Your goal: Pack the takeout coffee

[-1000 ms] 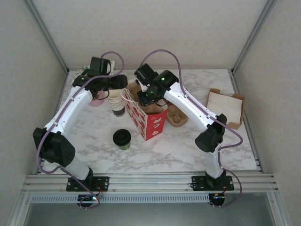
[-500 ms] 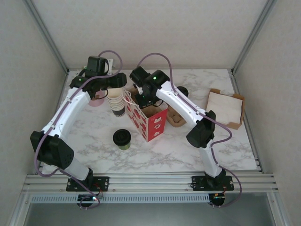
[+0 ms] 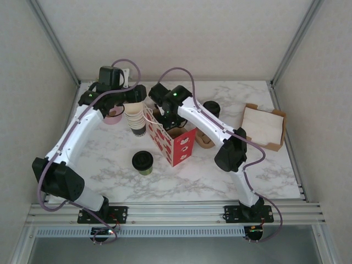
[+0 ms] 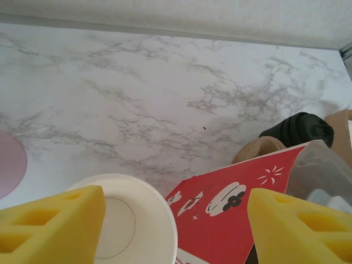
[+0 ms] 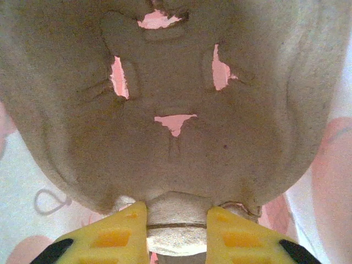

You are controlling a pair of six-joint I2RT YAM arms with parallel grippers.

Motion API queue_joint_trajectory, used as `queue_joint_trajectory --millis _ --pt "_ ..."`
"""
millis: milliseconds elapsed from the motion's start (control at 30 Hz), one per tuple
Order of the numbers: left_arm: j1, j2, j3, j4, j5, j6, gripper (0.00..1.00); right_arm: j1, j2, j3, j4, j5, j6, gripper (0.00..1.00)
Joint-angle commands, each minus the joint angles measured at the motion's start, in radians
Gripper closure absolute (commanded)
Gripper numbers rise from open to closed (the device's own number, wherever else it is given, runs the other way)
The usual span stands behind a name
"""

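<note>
Ok, near to far on the white marble-look table point(image 3: 110, 159).

Small olive-green paper coffee cup point(image 3: 142, 162) with a round black plastic lid stands upright at 7 o'clock of table centre. It's alone, clear of both arms, not packed yet.

Just past it, at its 2 o'clock: red paper bag with white print point(image 3: 179, 144), mouth up.

Right gripper point(image 5: 179, 217) is at the bag's mouth, jaws narrow and clamped on a tab of a brown moulded-pulp cup carrier point(image 5: 176, 110). Pink-red glow shows through its slots.

Second pulp carrier point(image 3: 206, 142) lies on the table at the bag's 3 o'clock.

Left gripper point(image 4: 175, 217) hangs at 11 o'clock over the stack of lidless cream paper cups point(image 3: 135, 116). Yellow pads wide apart, nothing held.

Far side: black cylinder of stacked lids point(image 3: 212, 107) at 1 o'clock, brown cardboard box of white napkins point(image 3: 252, 108) at 3 o'clock.

Handling, my read:
- Cup is light, maybe sloshy if filled; can't tell.
- Paper wall is soft and dents under a hard squeeze.
- Lid is slick and likely only press-fit, so don't lift by it.
- Take it side-on around the green body just under the lid rim, gentle squeeze, keep it upright.
- Left arm is the free one.
</note>
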Motion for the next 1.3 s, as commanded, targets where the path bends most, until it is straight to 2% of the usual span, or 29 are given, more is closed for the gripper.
queue_joint_trajectory --millis 0,467,933,1267 --pt "0.014 -0.043 -0.015 0.025 -0.011 -0.015 0.30 0.013 0.037 -0.022 -0.001 0.012 0.011 0.76" --pt "0.027 -0.069 -0.034 0.035 -0.013 -0.022 0.30 0.019 0.052 -0.180 0.122 -0.001 0.028 0.75" --pt "0.030 -0.073 -0.038 0.038 -0.013 -0.024 0.30 0.019 0.101 -0.253 0.198 -0.017 0.035 0.75" --pt "0.031 -0.072 -0.038 0.045 -0.007 -0.027 0.30 0.017 0.091 -0.267 0.199 -0.003 0.044 0.68"
